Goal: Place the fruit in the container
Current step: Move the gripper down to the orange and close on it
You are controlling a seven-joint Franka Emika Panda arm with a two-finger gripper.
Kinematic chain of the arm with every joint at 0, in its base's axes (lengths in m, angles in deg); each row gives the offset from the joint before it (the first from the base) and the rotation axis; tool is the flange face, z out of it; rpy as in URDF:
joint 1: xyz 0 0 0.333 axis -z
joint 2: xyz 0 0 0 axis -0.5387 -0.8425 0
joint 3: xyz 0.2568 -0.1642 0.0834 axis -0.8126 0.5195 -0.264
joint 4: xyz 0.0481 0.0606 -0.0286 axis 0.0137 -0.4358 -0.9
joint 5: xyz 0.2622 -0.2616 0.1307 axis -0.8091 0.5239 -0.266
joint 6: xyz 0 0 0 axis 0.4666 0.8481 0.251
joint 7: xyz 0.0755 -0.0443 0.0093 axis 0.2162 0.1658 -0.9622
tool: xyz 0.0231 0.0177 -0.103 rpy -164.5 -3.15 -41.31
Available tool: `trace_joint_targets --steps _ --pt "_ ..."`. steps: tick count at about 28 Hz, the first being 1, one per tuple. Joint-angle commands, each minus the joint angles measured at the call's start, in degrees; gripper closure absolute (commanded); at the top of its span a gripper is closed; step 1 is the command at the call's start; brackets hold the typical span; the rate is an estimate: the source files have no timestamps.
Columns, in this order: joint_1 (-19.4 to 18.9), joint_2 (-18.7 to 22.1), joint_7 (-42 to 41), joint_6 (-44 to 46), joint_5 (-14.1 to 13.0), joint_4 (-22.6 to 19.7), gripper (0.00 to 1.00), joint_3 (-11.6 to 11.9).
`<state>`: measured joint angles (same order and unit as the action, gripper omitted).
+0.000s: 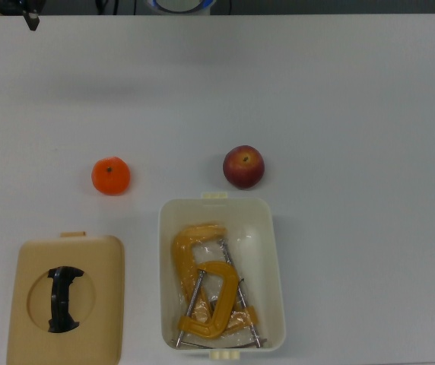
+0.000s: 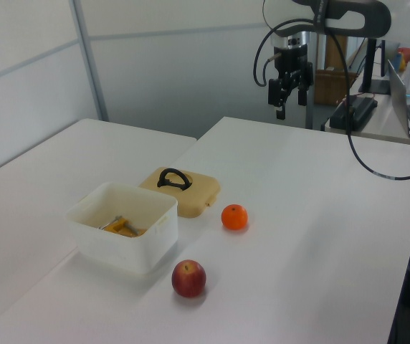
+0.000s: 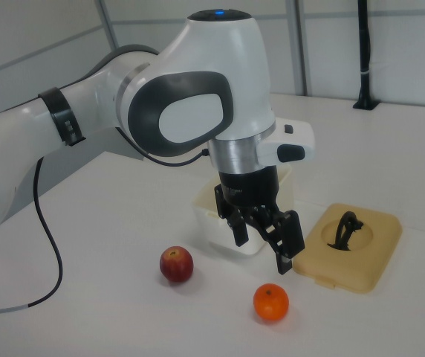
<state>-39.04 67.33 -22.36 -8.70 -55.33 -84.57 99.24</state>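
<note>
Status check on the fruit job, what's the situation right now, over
Gripper open, empty, raised off the table. Mandarin and apple both on the table, outside the container. Two clamps fill much of the container; lid lies beside it.

Two yellow clamps (image 1: 211,293) fill much of the container (image 1: 277,258), so little room is left inside it. The apple (image 1: 243,166) sits just beside the container. The mandarin (image 1: 111,176) and the tan lid (image 1: 103,262) lie near it. The surface (image 1: 339,99) around them is bare. The end effector (image 2: 289,89) hangs high, well apart from the container.
</note>
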Motion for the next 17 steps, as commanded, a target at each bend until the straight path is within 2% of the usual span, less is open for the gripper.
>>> trace_joint_targets --steps 1,5,7,11,14,17 --pt "-0.5 0.3 -1.3 -3.1 -1.2 -0.9 0.00 0.6" --pt "-0.5 0.2 -3.0 -4.5 -2.2 -2.5 0.00 0.3" --pt "-0.7 0.5 -3.0 -6.1 -3.8 -4.4 0.00 0.1" --pt "-1.7 -0.3 -3.0 -7.0 -3.9 -6.1 0.00 -0.4" --pt "-2.8 -0.8 -2.8 -9.4 -3.9 -9.8 0.00 -1.1" --pt "-3.4 -1.0 -1.6 -14.8 -3.5 -14.0 0.00 -2.9"
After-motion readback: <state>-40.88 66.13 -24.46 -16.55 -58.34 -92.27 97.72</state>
